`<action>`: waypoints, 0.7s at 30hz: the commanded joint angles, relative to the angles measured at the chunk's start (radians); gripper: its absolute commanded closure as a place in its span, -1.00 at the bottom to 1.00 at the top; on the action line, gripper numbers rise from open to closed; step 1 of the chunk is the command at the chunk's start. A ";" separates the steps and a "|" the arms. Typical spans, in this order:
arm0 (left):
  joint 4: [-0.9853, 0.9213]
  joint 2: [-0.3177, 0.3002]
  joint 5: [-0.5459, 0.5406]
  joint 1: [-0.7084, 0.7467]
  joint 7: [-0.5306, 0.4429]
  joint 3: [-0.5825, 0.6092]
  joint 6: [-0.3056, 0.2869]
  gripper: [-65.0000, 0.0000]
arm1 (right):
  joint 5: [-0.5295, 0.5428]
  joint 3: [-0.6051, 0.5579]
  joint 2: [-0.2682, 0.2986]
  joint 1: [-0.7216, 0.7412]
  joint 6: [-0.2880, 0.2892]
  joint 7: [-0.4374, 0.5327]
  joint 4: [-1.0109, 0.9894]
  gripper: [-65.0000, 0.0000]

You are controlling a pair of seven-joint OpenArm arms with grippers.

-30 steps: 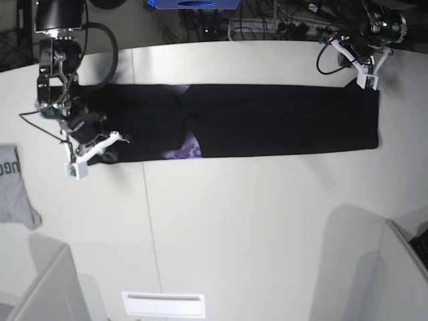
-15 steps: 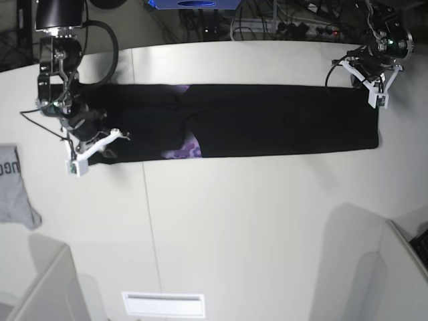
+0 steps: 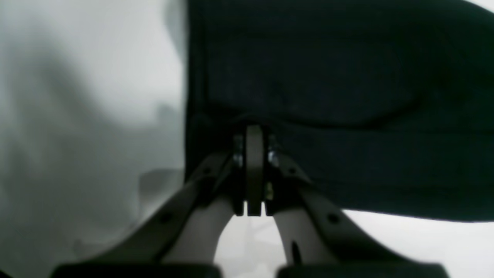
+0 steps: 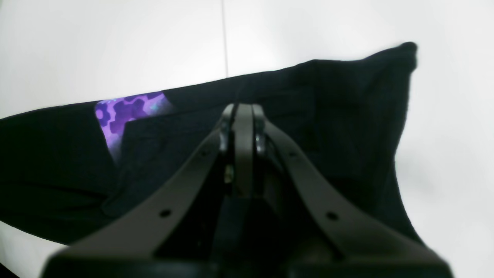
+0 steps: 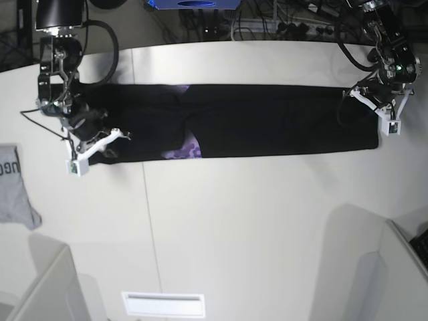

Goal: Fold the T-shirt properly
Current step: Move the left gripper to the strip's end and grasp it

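So the left gripper (image 5: 386, 119) just moved through the air from beyond the T-shirt (image 5: 267, 120)'s far-right corner to over its right end, jaws together. Right gripper (image 5: 90, 150) stays still above the left end. Shirt's a long band along the worktop's far edge; looks like the crosswise fold is next.

Black T-shirt (image 5: 267, 120) with a purple print patch; grey garment (image 5: 13, 187); white table (image 5: 254, 227).

We see a pale bench (image 5: 254, 221) with a thin seam running down its left part; at its left edge lies a small grey garment (image 5: 13, 187) with dark lettering; beyond the far edge we see tangled cables (image 5: 267, 27) and a blue object (image 5: 192, 4).
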 commanded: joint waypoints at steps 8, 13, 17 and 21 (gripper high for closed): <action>-0.121 -0.042 -0.007 -0.078 -0.018 -0.008 0.000 1.00 | 0.007 0.006 0.011 0.013 0.005 0.020 0.019 1.00; -0.112 -0.040 -0.017 -0.090 -0.013 -0.014 0.000 1.00 | 0.007 0.006 0.011 0.006 0.005 0.020 0.024 1.00; 0.030 -0.035 -0.019 -0.059 -0.013 -0.088 -0.004 1.00 | 0.007 0.006 0.011 -0.002 0.005 0.020 0.025 1.00; 0.072 -0.039 -0.027 -0.050 -0.013 -0.146 -0.007 1.00 | 0.007 0.006 0.011 -0.007 0.005 0.020 0.025 1.00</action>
